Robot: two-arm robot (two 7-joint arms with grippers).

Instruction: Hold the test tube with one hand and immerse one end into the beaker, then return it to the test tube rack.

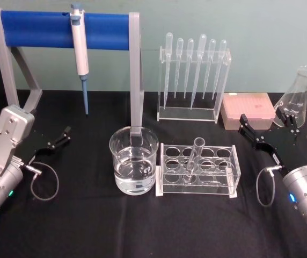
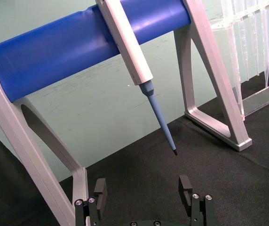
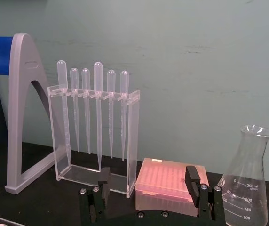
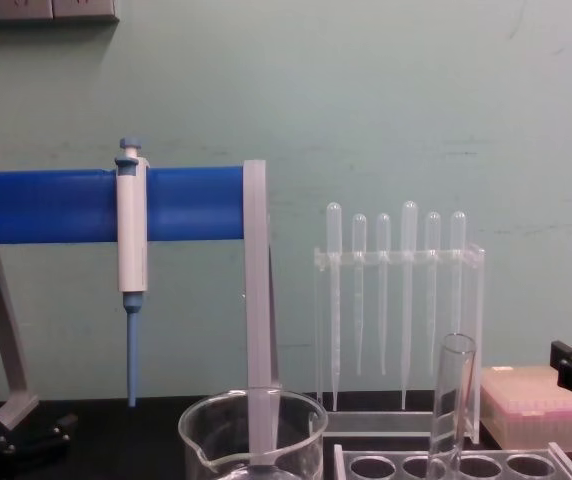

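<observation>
- The test tube [image 1: 192,159], a long clear glass cylinder, stood in the clear tube rack [image 1: 197,171] at the middle of the black table [image 1: 89,226], leaning a little, its open rim up and its rounded end down in a hole of the front row.
- From the chest view the test tube [image 4: 450,405] rose well above the rack's top plate, its long axis near vertical.
- The beaker [image 1: 133,167], wide, clear and cylindrical, stood just left of the rack and held clear liquid to about half its height.
- The left gripper [image 1: 60,136] rested low at the table's left side, jaws spread apart and holding nothing; its black fingers [image 2: 185,187] pointed toward the blue-barred stand [image 1: 65,24].
- The right gripper [image 1: 269,125] sat at the table's right side, jaws spread and empty, aimed toward the pink tip box [image 1: 248,110].
- A white pipettor [image 1: 80,51] with a blue tip hung from the stand's bar, tip down.
- 6 thin plastic pipettes [image 1: 195,64] hung bulb-up in a clear holder behind the rack.
- An empty glass conical flask [image 1: 297,97] stood at the far right.
</observation>
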